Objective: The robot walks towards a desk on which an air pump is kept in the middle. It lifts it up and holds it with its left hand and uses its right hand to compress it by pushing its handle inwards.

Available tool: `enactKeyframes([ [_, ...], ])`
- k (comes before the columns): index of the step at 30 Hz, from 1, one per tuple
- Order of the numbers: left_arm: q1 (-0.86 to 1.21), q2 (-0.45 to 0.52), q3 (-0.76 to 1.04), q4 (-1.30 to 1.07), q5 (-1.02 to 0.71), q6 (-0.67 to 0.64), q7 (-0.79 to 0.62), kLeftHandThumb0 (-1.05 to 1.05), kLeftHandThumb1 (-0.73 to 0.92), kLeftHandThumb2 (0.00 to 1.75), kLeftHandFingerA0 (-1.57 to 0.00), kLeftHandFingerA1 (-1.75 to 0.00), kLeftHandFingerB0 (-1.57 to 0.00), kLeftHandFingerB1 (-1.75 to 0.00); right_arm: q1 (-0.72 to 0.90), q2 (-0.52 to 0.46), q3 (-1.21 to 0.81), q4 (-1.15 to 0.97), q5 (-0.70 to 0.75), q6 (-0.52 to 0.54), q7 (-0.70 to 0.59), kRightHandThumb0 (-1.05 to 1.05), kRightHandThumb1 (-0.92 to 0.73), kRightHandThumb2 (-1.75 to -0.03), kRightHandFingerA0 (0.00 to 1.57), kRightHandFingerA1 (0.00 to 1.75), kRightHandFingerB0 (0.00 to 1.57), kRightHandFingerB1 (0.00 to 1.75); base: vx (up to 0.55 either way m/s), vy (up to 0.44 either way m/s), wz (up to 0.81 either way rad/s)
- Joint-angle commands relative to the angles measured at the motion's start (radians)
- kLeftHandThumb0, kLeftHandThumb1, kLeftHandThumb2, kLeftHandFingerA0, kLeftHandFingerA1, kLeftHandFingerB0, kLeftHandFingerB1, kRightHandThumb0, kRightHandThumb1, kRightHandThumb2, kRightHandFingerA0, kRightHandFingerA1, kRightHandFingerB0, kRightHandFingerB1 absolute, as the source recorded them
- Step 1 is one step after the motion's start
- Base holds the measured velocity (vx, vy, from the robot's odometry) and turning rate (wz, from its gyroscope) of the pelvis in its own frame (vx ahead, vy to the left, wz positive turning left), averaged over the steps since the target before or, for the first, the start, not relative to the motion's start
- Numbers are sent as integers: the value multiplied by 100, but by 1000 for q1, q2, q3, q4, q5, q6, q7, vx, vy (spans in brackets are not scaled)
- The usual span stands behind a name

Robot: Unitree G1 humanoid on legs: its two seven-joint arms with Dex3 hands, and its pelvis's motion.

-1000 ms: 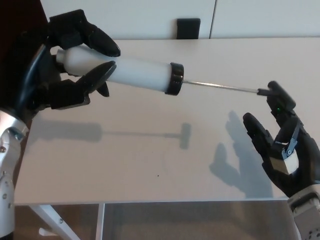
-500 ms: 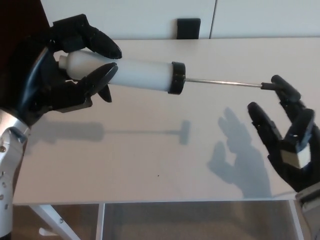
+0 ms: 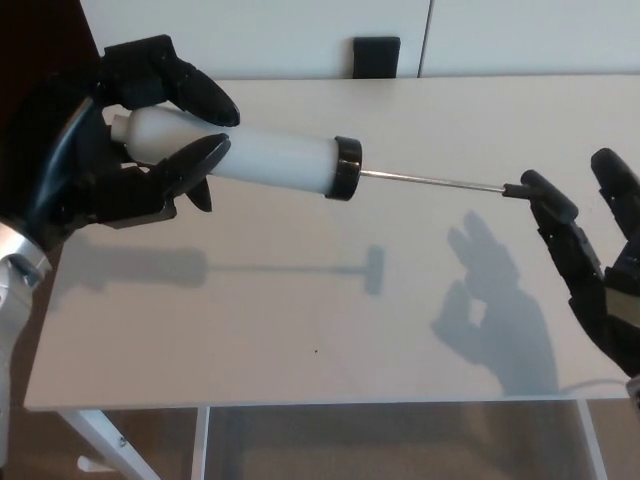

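The air pump (image 3: 255, 157) has a white barrel with a black end cap, and a thin metal rod (image 3: 430, 180) drawn out to the right, ending in a small black handle (image 3: 513, 189). It is held level above the white desk (image 3: 300, 320). My left hand (image 3: 130, 150) is shut around the barrel's left end. My right hand (image 3: 595, 260) is open at the right edge, fingers spread. One fingertip (image 3: 548, 196) lies right at the handle, though contact is unclear.
A black block (image 3: 376, 57) sits at the desk's far edge against the white wall. The pump and both hands cast shadows on the desk. A white desk leg (image 3: 110, 445) shows at lower left over the brown floor.
My right hand has shifted right and partly out of view, spreading wider. The pump has moved slightly left and tilted a little, rod end lower.
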Motion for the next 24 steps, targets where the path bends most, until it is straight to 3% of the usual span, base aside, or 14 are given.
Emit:
enactKeyframes([
  [1,9,21,-8,-3,-2,4,18,-9,83,75,-98,-153,-72,-116,-10,-21,-15,-14,27,18,-6,-91,-80,-116,8,29,7,14,0,0,0],
  [14,28,28,-78,13,49,-57,19,-7,85,74,-85,-154,-66,-122,-14,4,22,-9,20,17,9,-91,-78,-114,8,30,7,16,0,0,0],
  [21,39,37,-135,25,99,-102,22,-9,83,73,-86,-153,-68,-121,-5,15,57,-38,2,16,-9,-89,-77,-113,8,35,8,19,0,0,0],
  [22,41,38,-145,25,106,-106,23,-8,84,73,-84,-153,-68,-121,-4,17,61,-42,1,16,-10,-86,-89,-70,10,28,8,22,0,0,0],
  [23,43,38,-152,25,109,-109,25,-8,84,73,-84,-153,-68,-121,-4,17,65,-44,0,16,-12,-86,-89,-70,10,28,8,22,0,0,0],
  [24,48,34,-171,31,120,-134,23,-7,84,72,-83,-154,-68,-120,-3,20,78,-53,-7,15,-14,-90,-77,-113,8,31,7,17,0,0,0],
])
